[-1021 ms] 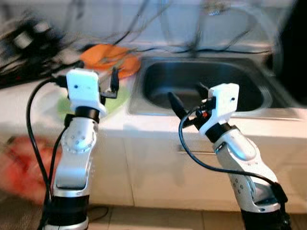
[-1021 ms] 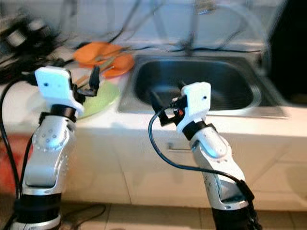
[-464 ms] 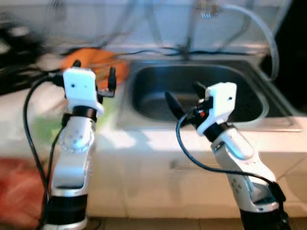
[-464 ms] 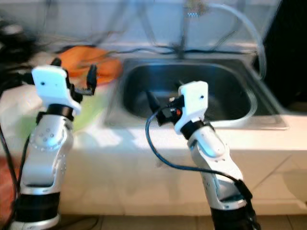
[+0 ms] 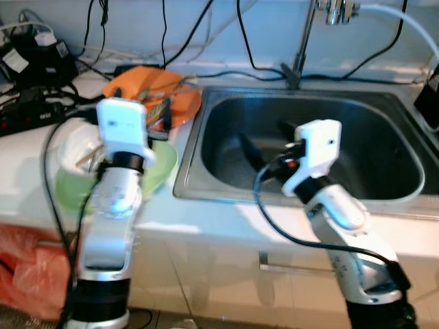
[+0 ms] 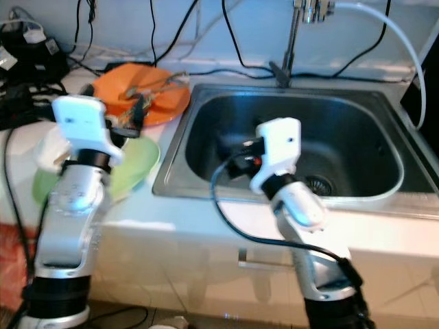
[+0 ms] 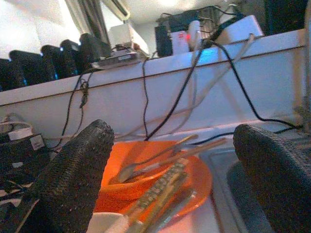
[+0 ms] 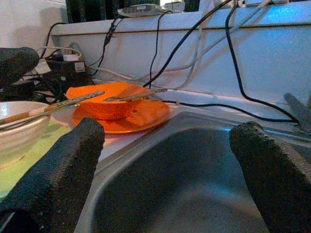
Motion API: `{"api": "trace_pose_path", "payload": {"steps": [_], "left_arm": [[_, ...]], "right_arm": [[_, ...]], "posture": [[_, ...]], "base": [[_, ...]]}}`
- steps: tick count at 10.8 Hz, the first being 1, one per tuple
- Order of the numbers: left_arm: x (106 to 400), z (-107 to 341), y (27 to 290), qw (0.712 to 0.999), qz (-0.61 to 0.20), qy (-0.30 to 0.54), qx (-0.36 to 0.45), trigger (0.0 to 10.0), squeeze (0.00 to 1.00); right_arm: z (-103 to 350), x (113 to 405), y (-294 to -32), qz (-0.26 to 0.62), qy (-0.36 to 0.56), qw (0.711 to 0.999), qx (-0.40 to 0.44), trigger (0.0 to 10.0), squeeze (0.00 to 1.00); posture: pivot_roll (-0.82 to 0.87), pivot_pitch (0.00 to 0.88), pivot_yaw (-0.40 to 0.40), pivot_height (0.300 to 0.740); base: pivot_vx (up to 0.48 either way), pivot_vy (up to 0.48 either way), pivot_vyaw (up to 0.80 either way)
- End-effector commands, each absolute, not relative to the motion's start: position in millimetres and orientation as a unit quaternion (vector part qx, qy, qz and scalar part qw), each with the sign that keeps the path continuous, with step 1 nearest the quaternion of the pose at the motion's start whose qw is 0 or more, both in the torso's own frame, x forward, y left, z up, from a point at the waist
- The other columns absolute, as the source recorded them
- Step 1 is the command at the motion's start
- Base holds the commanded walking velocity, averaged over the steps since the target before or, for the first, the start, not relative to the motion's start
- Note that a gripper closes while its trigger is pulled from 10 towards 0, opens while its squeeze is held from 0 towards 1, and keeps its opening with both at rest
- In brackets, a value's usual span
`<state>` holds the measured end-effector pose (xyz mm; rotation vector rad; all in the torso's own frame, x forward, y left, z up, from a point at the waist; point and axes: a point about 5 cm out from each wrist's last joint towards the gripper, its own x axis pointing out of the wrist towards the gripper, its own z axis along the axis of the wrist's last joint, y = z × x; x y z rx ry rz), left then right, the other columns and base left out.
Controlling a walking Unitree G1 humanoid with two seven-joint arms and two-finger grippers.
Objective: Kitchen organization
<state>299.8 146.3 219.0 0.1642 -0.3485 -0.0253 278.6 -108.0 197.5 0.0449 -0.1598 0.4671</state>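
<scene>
**Dishes wait beside the sink, both jaws wide and empty**

We take the sink (image 5: 309,147) as our landmark. Our right gripper (image 8: 160,160) hangs over its basin, jaws spread, holding nothing. Our left gripper (image 7: 170,174) stands over the bench just left of the sink, jaws likewise apart and empty, facing the orange bowl (image 7: 146,170) on its orange plate (image 8: 129,116), utensils (image 7: 160,158) resting across it. A white bowl (image 8: 17,124) sits on a green plate (image 5: 154,171) nearer us. Reaching in, we could knock loose utensils off the bowl or snag the cables (image 5: 164,31) behind the sink.

Bright, even light, head views slightly blurred; wrist views blur the near black fingers (image 7: 73,179)
</scene>
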Motion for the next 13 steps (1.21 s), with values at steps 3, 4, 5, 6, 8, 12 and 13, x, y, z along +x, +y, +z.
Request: {"api": "trace_pose_path", "payload": {"steps": [3, 4, 5, 6, 8, 12, 13], "left_arm": [[313, 213, 151, 0.985, -0.003, -0.137, 0.107, 10.0, 0.0], [316, 211, 153, 0.986, 0.01, -0.128, 0.107, 10.0, 0.0], [320, 207, 156, 0.986, 0.019, -0.118, 0.119, 10.0, 0.0], [324, 202, 155, 0.986, 0.012, -0.105, 0.126, 10.0, 0.0], [336, 197, 153, 0.987, -0.017, -0.074, 0.142, 10.0, 0.0], [356, 205, 161, 0.979, -0.04, -0.056, 0.193, 10.0, 0.0], [358, 206, 163, 0.977, -0.047, -0.05, 0.202, 10.0, 0.0]], "right_arm": [[200, 279, -106, 0.24, -0.082, 0.967, 0.023, 10.0, 0.0], [197, 280, -107, 0.24, -0.075, 0.968, 0.018, 10.0, 0.0], [193, 278, -106, 0.243, -0.067, 0.968, 0.017, 10.0, 0.0], [191, 277, -104, 0.25, -0.062, 0.966, 0.014, 10.0, 0.0], [186, 274, -100, 0.263, -0.048, 0.963, 0.014, 10.0, 0.0], [180, 259, -96, 0.355, -0.004, 0.935, 0.023, 10.0, 0.0], [178, 257, -96, 0.361, 0.003, 0.932, 0.021, 10.0, 0.0]], "posture": [[0.11, 0.007, 0.034, 0.74], [0.11, 0.007, 0.033, 0.74], [0.11, 0.007, 0.033, 0.74], [0.11, 0.007, 0.031, 0.74], [0.11, 0.015, 0.029, 0.74], [0.11, 0.044, 0.049, 0.74], [0.11, 0.05, 0.05, 0.74]], "base": [[0.0, 0.0, 0.0], [0.0, 0.0, 0.0], [0.0, 0.0, 0.0], [0.0, 0.0, 0.0], [0.0, 0.0, 0.0], [0.0, 0.0, 0.0], [0.0, 0.0, 0.0]]}}
